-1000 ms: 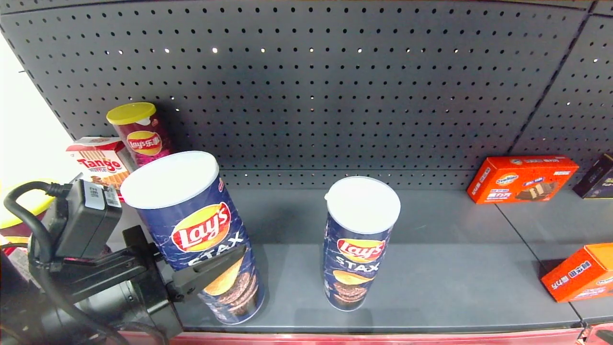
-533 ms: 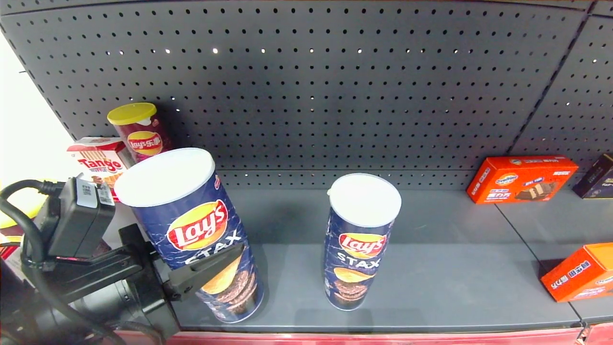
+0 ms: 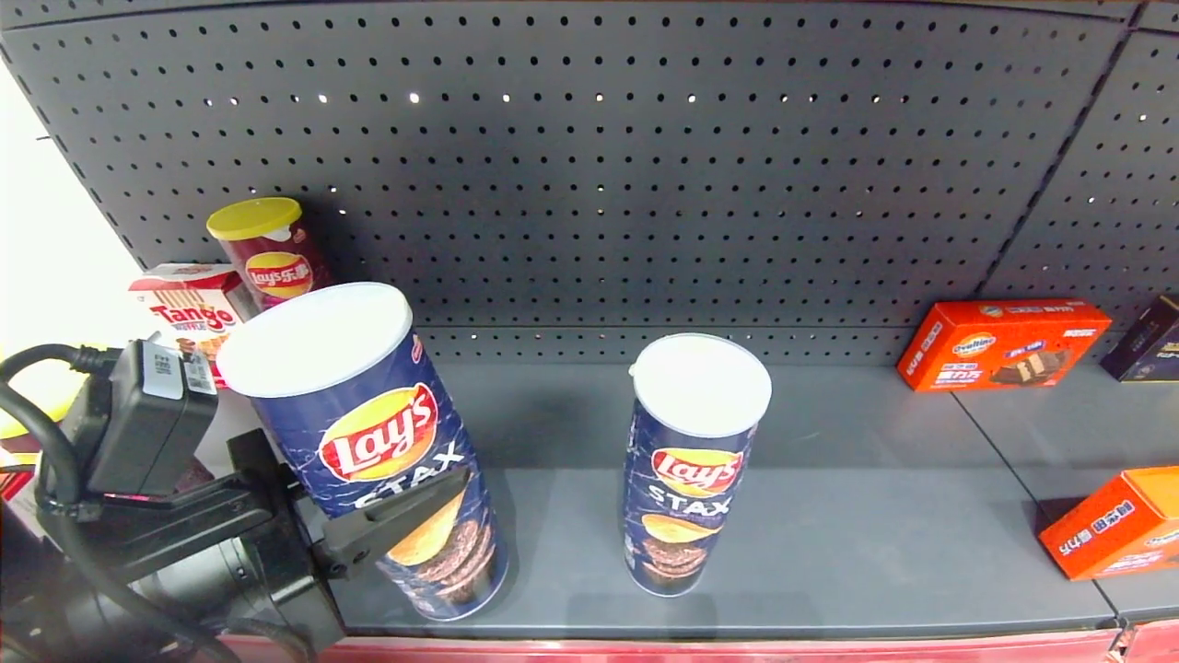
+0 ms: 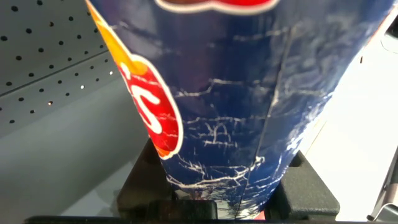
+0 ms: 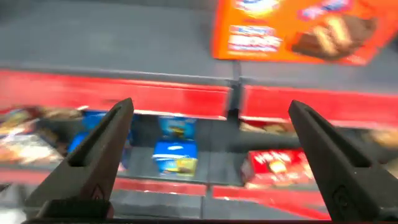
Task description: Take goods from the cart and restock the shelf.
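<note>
The left gripper (image 4: 227, 202) is gripping the blue can (image 4: 249, 112), its black fingers (image 4: 308, 196) pressing on both sides. Beside the can, the grey shelf (image 4: 56, 162) is running back to the pegboard (image 4: 43, 43).

Left can (image 3: 368, 442) at shelf (image 3: 875, 516) front; 2nd can (image 3: 693, 479) right; boxes (image 3: 1004, 343) far right.

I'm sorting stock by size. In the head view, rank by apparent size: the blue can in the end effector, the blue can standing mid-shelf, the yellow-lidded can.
1. Held blue can (nearer the camera, so its lead is unsure)
2. Standing blue can
3. Yellow-lidded can, farther back
</note>
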`<state>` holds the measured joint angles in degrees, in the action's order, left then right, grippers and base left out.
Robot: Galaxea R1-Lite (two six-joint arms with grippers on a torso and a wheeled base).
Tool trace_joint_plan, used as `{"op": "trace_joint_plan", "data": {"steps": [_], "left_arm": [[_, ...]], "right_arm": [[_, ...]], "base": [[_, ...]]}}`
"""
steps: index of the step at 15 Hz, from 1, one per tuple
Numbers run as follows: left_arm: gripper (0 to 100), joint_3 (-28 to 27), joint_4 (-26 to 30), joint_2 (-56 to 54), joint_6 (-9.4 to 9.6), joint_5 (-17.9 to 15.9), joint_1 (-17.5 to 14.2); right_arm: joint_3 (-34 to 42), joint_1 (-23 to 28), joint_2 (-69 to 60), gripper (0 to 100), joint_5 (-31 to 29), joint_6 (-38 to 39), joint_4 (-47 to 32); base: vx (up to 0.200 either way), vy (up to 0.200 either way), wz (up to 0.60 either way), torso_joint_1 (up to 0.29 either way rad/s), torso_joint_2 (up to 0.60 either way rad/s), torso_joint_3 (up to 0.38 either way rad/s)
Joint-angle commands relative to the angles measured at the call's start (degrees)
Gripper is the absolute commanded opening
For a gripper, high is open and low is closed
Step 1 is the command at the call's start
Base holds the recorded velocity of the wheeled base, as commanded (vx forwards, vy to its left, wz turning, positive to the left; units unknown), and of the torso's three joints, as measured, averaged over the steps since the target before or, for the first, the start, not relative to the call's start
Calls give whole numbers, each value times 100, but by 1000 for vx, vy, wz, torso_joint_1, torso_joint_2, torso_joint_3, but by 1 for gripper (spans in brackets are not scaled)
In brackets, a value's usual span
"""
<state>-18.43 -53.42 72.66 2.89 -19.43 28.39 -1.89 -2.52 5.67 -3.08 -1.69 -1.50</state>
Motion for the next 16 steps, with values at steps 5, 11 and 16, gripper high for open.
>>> {"op": "trace_joint_plan", "data": {"steps": [5,11,16], "left_arm": [[0,-82,-2,3,19,-78,26],[0,-284,-2,3,19,-52,26],[0,-2173,244,1172,115,-78,17]], "right_arm": [[189,340,-567,100,115,143,176],[189,340,-567,100,115,143,176],[189,340,-567,100,115,143,176]], "base": [[0,0,0,0,0,0],[0,0,0,0,0,0],[0,0,0,0,0,0]]}}
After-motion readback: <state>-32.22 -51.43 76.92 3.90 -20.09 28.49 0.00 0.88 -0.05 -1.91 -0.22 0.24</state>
